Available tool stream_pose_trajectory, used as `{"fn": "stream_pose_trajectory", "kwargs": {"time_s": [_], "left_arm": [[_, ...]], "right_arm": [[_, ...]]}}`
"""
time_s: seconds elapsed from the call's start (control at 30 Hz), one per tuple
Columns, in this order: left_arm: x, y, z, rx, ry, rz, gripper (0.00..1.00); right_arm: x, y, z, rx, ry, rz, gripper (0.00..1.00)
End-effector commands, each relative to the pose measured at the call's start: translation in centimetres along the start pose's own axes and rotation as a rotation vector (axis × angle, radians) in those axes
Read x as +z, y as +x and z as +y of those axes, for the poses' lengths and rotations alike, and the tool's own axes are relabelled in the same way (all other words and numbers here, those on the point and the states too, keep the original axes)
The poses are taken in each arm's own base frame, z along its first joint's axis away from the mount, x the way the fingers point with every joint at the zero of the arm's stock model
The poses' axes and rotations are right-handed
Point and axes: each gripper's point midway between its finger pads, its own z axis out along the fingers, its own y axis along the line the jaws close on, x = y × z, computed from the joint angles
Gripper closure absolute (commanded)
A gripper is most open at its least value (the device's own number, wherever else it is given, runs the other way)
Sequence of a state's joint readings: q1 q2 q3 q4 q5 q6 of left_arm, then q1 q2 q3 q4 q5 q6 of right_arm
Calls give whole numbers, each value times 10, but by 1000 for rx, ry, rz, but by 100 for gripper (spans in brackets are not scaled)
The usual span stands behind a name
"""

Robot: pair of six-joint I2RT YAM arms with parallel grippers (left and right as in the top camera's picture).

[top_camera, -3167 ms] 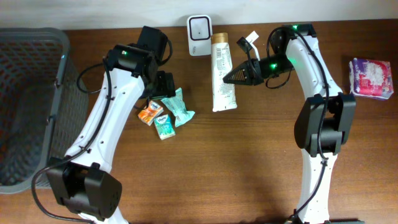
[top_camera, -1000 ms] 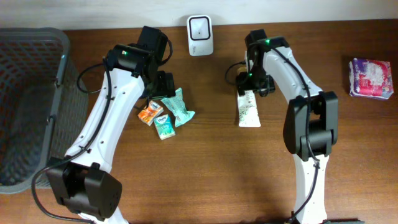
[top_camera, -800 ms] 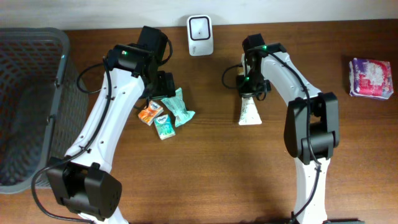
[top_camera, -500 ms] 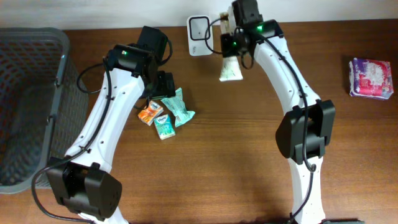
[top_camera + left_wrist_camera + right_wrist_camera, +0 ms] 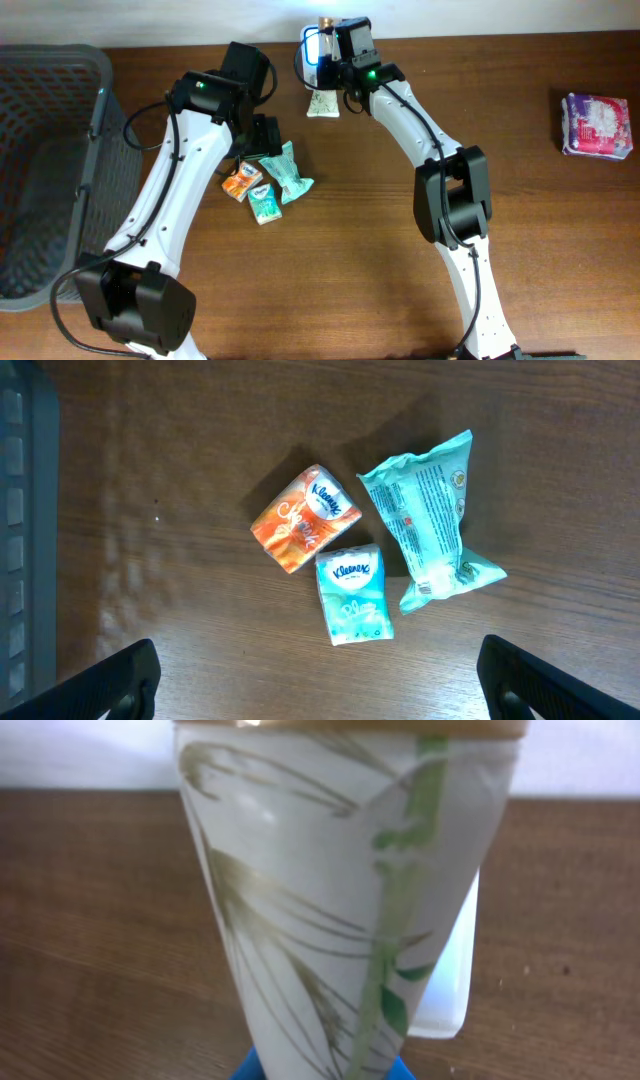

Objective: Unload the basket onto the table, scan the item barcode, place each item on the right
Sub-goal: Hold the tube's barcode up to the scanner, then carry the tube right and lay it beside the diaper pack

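Tube [image 5: 322, 101] of white plastic with a green bamboo drawing and a gold cap, held over the scanner [image 5: 311, 46] and covering part of it from above; touching the scanner or not, cannot tell. Cap end toward the far side of the scanner, flat crimped end toward its near side. Clamped by the right gripper [image 5: 338, 70], closed tight on the tube; own fingers not visible in the right wrist view, which is almost filled by the tube, with a white edge of the scanner and a blue glow behind it. Left of the scanner and a little nearer, the left gripper [image 5: 320, 695], spread fully wide and holding nothing, hanging above three small packs on the worktop [image 5: 400, 280]: orange tissue pack [image 5: 305, 520], teal tissue pack [image 5: 352, 595] just beside it, and teal wipes pouch [image 5: 430, 525] next to both. Far to the left of the scanner, a grey basket [image 5: 50, 150]. Far to the right of the scanner, near the worktop edge, a pink packet [image 5: 597, 125], well apart from all the rest.
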State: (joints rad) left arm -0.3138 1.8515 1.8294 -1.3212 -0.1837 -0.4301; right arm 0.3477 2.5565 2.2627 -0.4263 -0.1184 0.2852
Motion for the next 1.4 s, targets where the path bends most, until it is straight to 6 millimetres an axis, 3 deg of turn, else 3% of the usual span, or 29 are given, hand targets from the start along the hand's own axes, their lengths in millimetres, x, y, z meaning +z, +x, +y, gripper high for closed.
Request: {"fn": "stream_pose_trajectory", "kwargs": {"time_s": [0.0, 0.1, 0.17, 0.27, 0.33, 0.37, 0.4, 0.47, 0.57, 0.63, 0.7, 0.8, 0.87, 0.97, 1.03, 1.13, 1.27, 1.33, 1.37], "left_arm": [[-11, -3, -1, 9, 16, -26, 1], [-11, -3, 0, 8, 16, -27, 1], [-11, -3, 0, 8, 16, -26, 1], [-11, -3, -1, 8, 16, -27, 1], [-11, -3, -1, 8, 16, -26, 1], [-11, -3, -1, 8, 16, -27, 1], [-11, -3, -1, 8, 16, -26, 1], [-11, -3, -1, 8, 16, -27, 1], [-11, -3, -1, 8, 16, -26, 1], [-11, -3, -1, 8, 16, -27, 1], [-11, -3, -1, 8, 16, -26, 1], [-11, -3, -1, 8, 16, -27, 1], [-11, -3, -1, 8, 16, -26, 1], [-11, -3, -1, 8, 16, -27, 1], [-11, -3, -1, 8, 16, -26, 1], [-11, -3, -1, 8, 16, -27, 1], [-11, -3, -1, 8, 16, -26, 1], [-11, -3, -1, 8, 16, -26, 1], [-11, -3, -1, 9, 16, -27, 1]], "right_arm": [[-17, -24, 9, 7, -20, -49, 96], [-17, -12, 6, 13, -6, -2, 96], [-22, -17, 3, 17, -3, -7, 96], [-69, -57, -24, 110, 37, -59, 96], [-112, -88, -61, 251, 80, -109, 96], [-143, -99, -94, 309, 125, -124, 96], [-178, -97, -143, 380, 203, -102, 96], [-206, -75, -200, 476, 298, -36, 96], [-269, 1, -317, 699, 533, 142, 96], [-296, 39, -363, 606, 567, 264, 96], [-325, 77, -399, 672, 665, 339, 96], [-366, 130, -440, 1143, 824, 276, 96], [-391, 160, -454, 1435, 888, 223, 96], [-409, 179, -469, 1533, 904, 200, 96], [-408, 180, -477, 1534, 905, 177, 96], [-392, 172, -485, 1500, 895, 144, 95], [-348, 164, -485, 1426, 876, 154, 90], [-339, 161, -481, 1394, 867, 168, 44], [-338, 160, -479, 1325, 851, 195, 36]]}}
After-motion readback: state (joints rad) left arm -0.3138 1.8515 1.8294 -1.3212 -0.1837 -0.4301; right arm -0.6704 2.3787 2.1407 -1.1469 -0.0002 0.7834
